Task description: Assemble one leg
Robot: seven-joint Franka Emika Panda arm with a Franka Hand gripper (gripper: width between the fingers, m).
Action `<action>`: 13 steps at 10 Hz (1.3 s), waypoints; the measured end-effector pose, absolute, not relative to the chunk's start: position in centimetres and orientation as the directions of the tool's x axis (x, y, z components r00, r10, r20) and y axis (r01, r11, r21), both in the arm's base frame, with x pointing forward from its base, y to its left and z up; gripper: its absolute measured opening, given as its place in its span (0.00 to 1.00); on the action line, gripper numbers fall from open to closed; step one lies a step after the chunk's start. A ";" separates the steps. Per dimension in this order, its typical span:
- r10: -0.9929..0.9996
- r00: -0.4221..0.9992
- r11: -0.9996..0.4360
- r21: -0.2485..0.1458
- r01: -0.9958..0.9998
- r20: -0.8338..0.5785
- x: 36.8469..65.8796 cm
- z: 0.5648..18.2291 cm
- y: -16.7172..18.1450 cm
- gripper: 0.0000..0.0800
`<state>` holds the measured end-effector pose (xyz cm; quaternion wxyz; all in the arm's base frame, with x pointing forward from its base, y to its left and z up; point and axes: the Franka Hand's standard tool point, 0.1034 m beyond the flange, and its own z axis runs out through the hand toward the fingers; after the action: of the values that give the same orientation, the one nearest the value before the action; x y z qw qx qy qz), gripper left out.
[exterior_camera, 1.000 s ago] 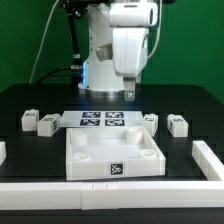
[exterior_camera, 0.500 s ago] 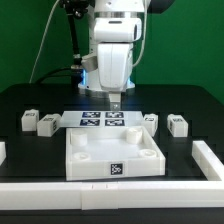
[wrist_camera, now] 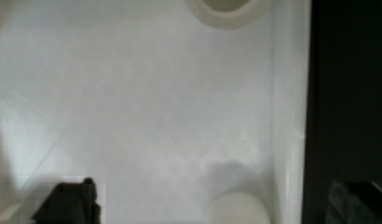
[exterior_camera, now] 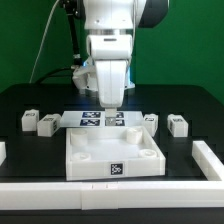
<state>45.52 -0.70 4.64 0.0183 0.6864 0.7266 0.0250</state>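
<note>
Arm stands upright behind the square tray piece (exterior_camera: 112, 150), its white wrist housing pointing straight down. The end effector (exterior_camera: 110, 104) hangs low over the tray piece, and the marker board (exterior_camera: 92, 121) lies flat on the black tabletop (exterior_camera: 30, 98) just behind the tray piece.

In the wrist view the end effector (wrist_camera: 211, 200) shows two dark fingertips (wrist_camera: 67, 200) set wide apart. We see only a pale surface between them and nothing gripped.

We count four legs, all lying loose on the tabletop and apart from the end effector. Two lie beside the tray piece's back corner on the exterior view's left: outer leg A (exterior_camera: 28, 120) and inner leg B (exterior_camera: 46, 124). Two lie on the exterior view's right: inner leg C (exterior_camera: 152, 120), near the tray piece's back corner, and outer leg D (exterior_camera: 178, 125). Each is a small white block with a dark tag patch. The tag print is too small to read.
</note>
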 end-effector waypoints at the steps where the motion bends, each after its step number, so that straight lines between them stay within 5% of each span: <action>1: 0.997 -0.080 0.079 0.051 0.996 0.011 45.1 3.6 -0.6 0.81; 4: 0.998 -0.056 0.057 -0.027 0.998 0.020 44.0 1.7 0.3 0.81; 9: 0.999 -0.034 0.035 -0.041 0.999 0.020 43.5 1.3 0.4 0.81; 10: 0.999 -0.034 0.034 -0.041 0.999 0.020 43.5 1.3 0.4 0.66; 11: 0.999 -0.033 0.034 -0.041 0.999 0.020 43.5 1.3 0.4 0.66; 13: 0.999 -0.033 0.034 -0.041 0.999 0.020 43.5 1.3 0.4 0.32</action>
<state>43.46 0.35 1.33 -0.0216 0.6951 0.7185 -0.0079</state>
